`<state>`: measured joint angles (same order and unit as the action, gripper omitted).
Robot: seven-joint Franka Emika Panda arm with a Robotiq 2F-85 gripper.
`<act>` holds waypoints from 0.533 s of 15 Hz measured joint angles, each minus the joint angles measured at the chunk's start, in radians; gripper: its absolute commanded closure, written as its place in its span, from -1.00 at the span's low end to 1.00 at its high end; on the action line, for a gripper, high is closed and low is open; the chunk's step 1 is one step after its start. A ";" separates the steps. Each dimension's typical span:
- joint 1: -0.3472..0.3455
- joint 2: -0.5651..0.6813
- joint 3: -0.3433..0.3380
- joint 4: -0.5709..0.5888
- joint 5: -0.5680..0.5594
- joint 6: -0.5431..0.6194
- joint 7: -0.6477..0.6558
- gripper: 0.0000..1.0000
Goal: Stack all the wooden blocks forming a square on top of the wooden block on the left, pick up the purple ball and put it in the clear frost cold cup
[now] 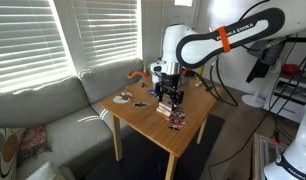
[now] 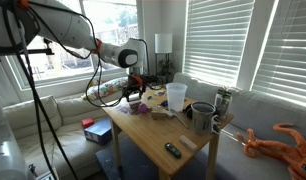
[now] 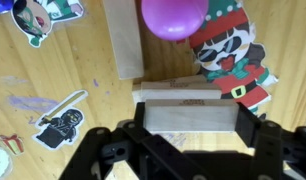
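1. The jaws look clamped on a block (image 3: 188, 115), with one pad against each short end.
2. That block's long axis runs from jaw to jaw, straight across the wrist view, with its broad face up and level. It rests on another block.
3. Just past its left end a loose block (image 3: 123, 40) lies flat on the table. Its long axis points away from the jaws, roughly at right angles to the held one.
4. The ball (image 3: 173, 15) sits on the table just beside the loose block's far end, next to an elf sticker (image 3: 233, 60).
5. In an exterior view the cup (image 2: 176, 95) stands upright on the table near the arm (image 2: 103, 48), with no ball in it.
6. As I judge it, stacking is under way at best, since no finished stack shows. The loose block is yet to be placed, and the ball step is not begun.
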<state>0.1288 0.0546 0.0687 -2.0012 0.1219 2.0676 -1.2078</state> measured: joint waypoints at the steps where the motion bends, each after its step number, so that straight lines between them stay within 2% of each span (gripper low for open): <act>1: -0.001 0.001 0.000 0.000 -0.002 0.000 0.002 -0.18; 8: -0.006 0.010 0.000 0.000 -0.016 0.000 0.012 -0.18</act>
<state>0.1224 0.0644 0.0691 -2.0012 0.1056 2.0676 -1.1961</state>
